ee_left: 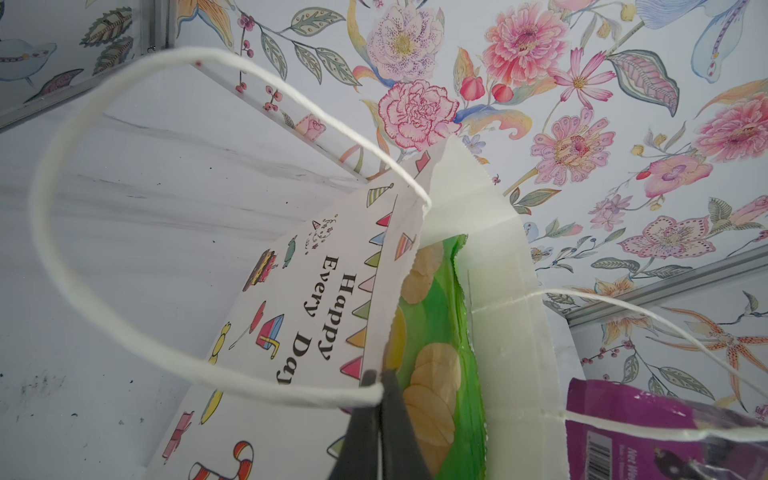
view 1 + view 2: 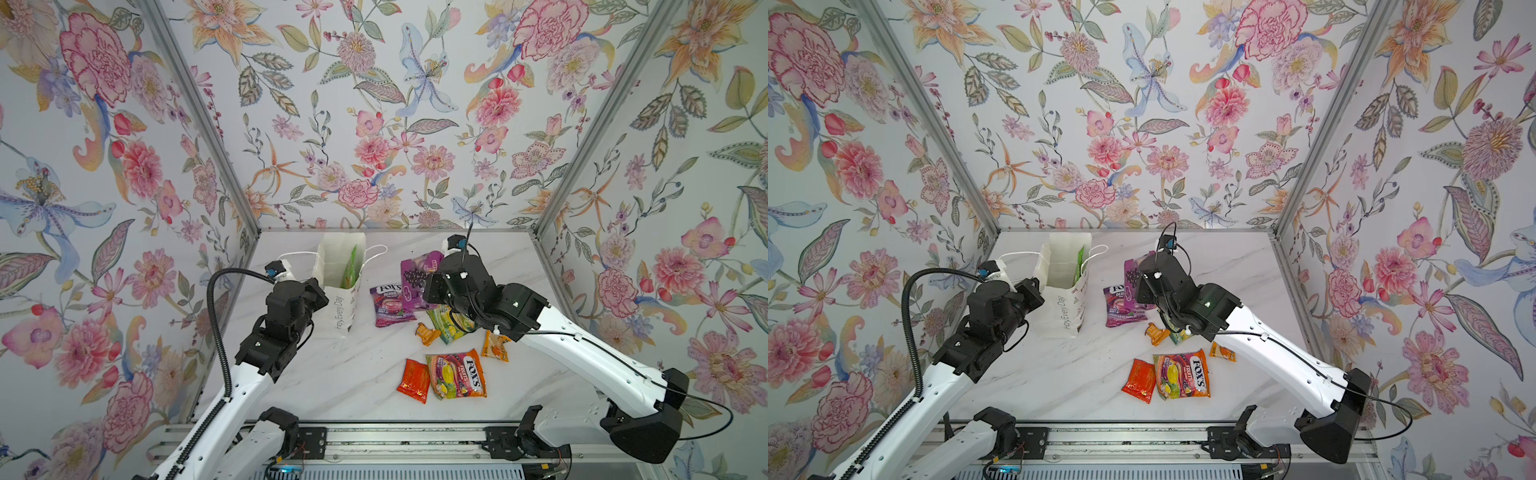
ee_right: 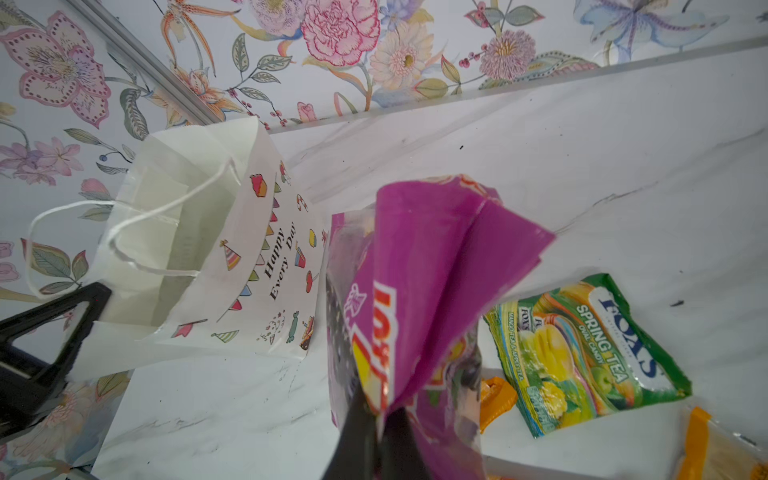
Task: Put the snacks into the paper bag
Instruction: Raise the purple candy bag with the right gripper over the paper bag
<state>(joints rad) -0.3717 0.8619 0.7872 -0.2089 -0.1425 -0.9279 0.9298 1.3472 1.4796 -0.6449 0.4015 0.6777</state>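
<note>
Overhead pair; wrists near paper bag [image 2: 345, 307]

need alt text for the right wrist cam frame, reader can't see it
The right gripper is shut on a crumpled purple grape pack, held over the marble table. The open white paper bag, printed "Happy Every Day", stands close by. A green FOX'S candy bag lies flat on the table, an orange sachet partly hidden beside it.

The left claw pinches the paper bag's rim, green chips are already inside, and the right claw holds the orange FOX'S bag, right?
Not quite. The right gripper holds the purple grape pack, as the right wrist view shows; the orange FOX'S bag lies on the table. The left gripper does pinch the rim of the paper bag, green chips bag inside.
</note>
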